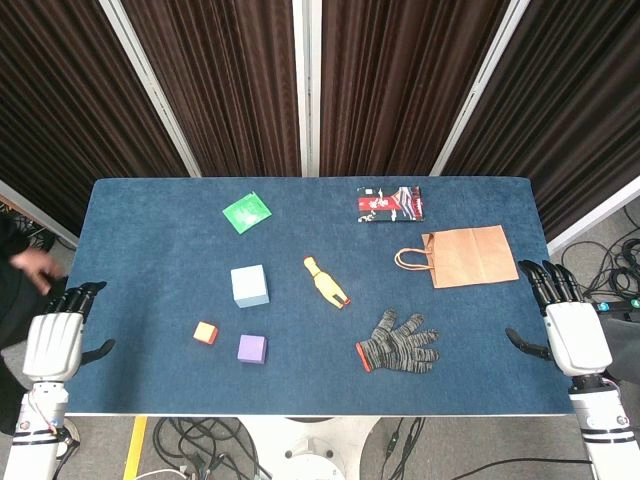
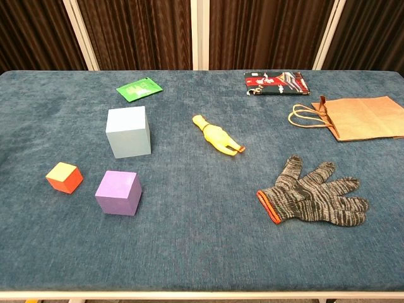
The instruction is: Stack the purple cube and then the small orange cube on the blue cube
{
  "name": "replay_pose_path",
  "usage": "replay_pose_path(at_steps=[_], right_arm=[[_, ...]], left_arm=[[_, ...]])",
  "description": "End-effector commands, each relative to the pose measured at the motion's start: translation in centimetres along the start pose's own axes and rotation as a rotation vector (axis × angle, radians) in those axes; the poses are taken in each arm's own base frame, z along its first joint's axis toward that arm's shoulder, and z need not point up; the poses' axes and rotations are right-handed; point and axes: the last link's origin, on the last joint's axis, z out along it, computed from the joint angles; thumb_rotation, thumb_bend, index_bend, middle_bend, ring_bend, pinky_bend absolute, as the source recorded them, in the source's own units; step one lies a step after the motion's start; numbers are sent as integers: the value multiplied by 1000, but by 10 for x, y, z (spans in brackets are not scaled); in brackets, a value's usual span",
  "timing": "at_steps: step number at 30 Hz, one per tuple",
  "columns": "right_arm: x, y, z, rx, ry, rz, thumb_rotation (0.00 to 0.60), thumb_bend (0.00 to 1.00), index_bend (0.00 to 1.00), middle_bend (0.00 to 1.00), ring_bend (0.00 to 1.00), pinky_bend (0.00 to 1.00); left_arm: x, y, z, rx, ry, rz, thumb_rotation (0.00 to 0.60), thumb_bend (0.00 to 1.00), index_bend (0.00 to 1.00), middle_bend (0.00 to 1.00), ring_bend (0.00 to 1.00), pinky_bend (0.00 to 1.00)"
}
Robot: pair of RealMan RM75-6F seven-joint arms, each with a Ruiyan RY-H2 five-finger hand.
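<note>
Head view shows both hands empty w/ fingers apart at the desk (image 1: 150,200) edges, so the left hand (image 1: 55,340) should grab the purple cube (image 1: 252,348), just below the blue cube (image 1: 250,285) & beside the small orange cube (image 1: 206,332), by its sides, straight down.

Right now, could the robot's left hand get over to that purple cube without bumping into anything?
Probably yes. The left hand hangs open at the table's left edge, and the purple cube stands apart on bare cloth. Only the small orange cube sits near the path, so approaching from the front or from above should clear it.
</note>
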Motion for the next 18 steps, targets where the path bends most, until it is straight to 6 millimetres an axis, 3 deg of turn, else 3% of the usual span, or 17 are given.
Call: replay_pose_path(at_steps=[1, 11, 18], right_arm=[[0, 0, 0, 0, 0, 0, 600, 121, 0, 82, 0, 0], [1, 0, 1, -6, 6, 3, 600, 121, 0, 84, 0, 0], [-1, 0, 0, -1, -12, 1, 600, 121, 0, 84, 0, 0]], left_arm=[[0, 0, 0, 0, -4, -3, 600, 127, 249, 317, 242, 320], [1, 6, 3, -18, -6, -19, 600, 128, 249, 317, 242, 320], [-11, 36, -2, -137, -76, -42, 600, 128, 249, 317, 242, 320]])
